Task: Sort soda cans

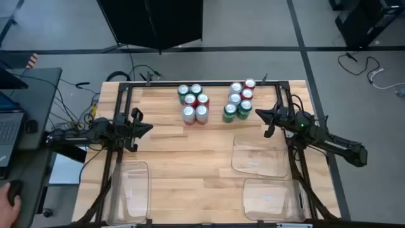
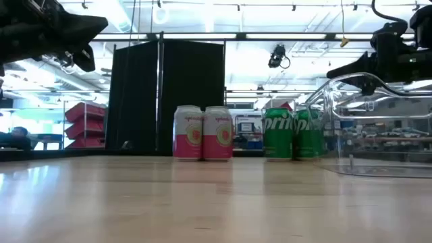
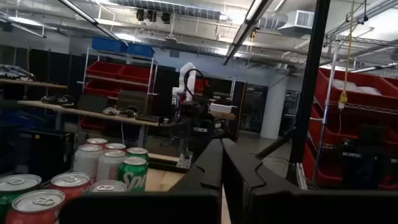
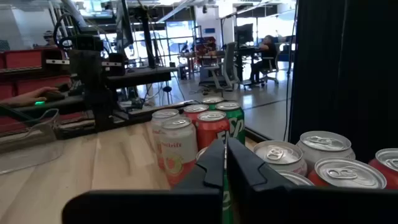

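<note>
The soda cans (image 1: 215, 101) stand in two bunches at the counter's (image 1: 190, 158) far edge (some hide behind others). The left pincer (image 1: 147, 126) and right pincer (image 1: 259, 114) are both pressed together, pinching nothing.

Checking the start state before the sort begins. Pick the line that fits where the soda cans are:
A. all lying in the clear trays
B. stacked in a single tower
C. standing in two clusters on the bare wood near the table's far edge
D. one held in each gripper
C: the high view shows the soda cans in two upright clusters on the wood, and the clear trays hold none.
</note>
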